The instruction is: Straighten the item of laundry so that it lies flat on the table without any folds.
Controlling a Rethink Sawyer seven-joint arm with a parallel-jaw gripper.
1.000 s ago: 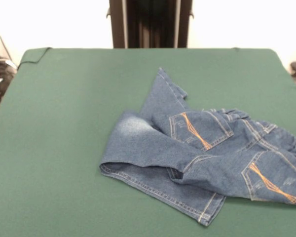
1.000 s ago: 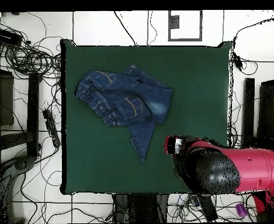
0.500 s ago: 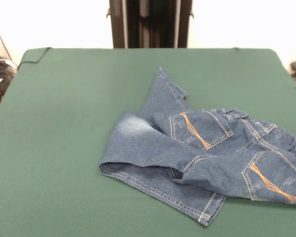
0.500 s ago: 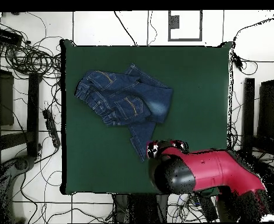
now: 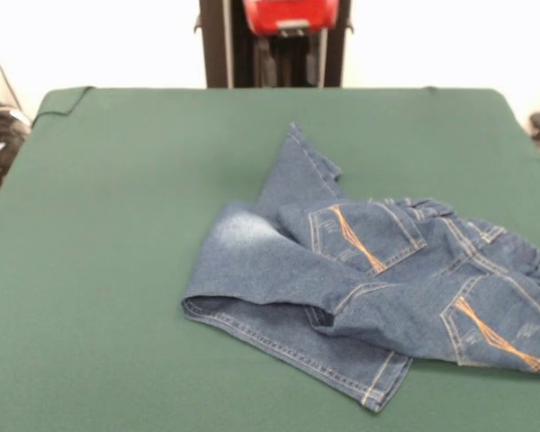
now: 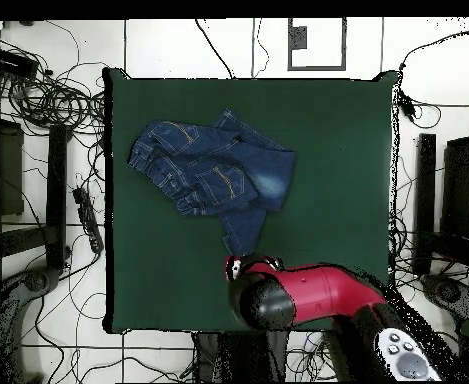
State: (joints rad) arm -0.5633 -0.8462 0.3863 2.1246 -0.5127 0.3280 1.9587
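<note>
- Jeans are lying crumpled, folded, at the table's lower right in the front view.
- Arm is hanging over the leg tip overhead; the grip is open.

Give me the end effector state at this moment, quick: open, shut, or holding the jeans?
End effector: open; it hangs over the leg end of the jeans.

Faded denim jeans on matt green felt table
</note>
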